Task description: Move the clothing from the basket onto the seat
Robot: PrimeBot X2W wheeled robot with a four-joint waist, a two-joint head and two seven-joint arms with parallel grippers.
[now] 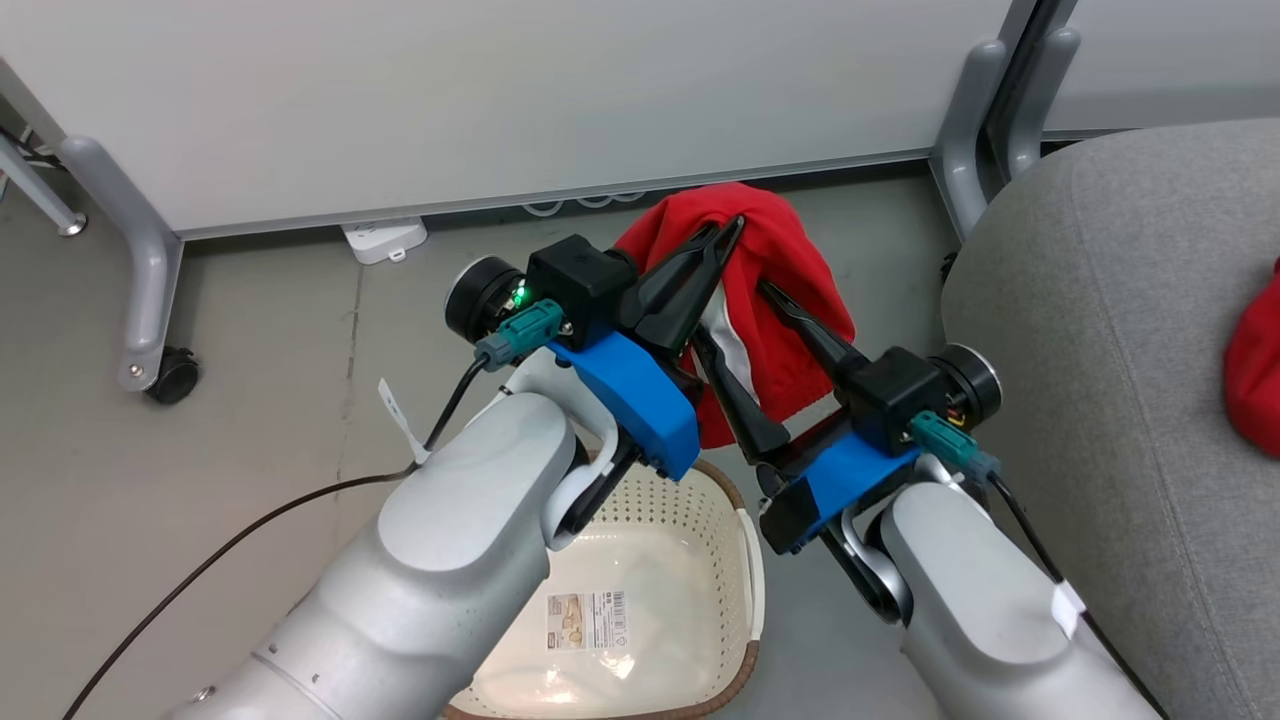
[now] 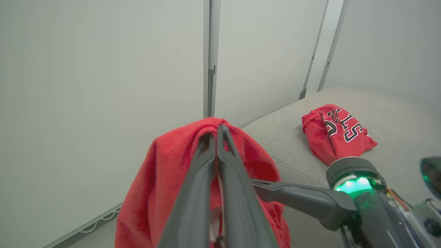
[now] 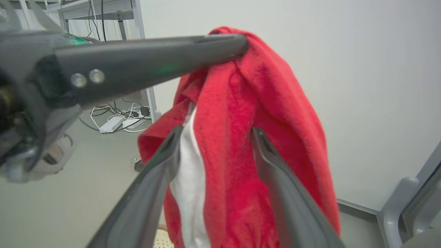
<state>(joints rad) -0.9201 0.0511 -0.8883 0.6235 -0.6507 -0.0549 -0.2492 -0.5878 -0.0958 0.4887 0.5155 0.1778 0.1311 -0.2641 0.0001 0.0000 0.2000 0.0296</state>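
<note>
A red garment (image 1: 790, 260), pinched in the closed left hand (image 1: 737, 224) and straddled by the wide-open right hand (image 1: 730, 312), is held above the basket (image 1: 745, 522). A carry to the seat (image 1: 1100, 350) is called for.

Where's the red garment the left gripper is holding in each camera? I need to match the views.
Head view: the red garment, upper centre, beyond the basket.
Left wrist view: the red garment, lower centre, draped around the shut left gripper.
Right wrist view: the red garment, centre, hanging between the open right gripper fingers.
Shared landmark: the left gripper pinching its top.
</note>
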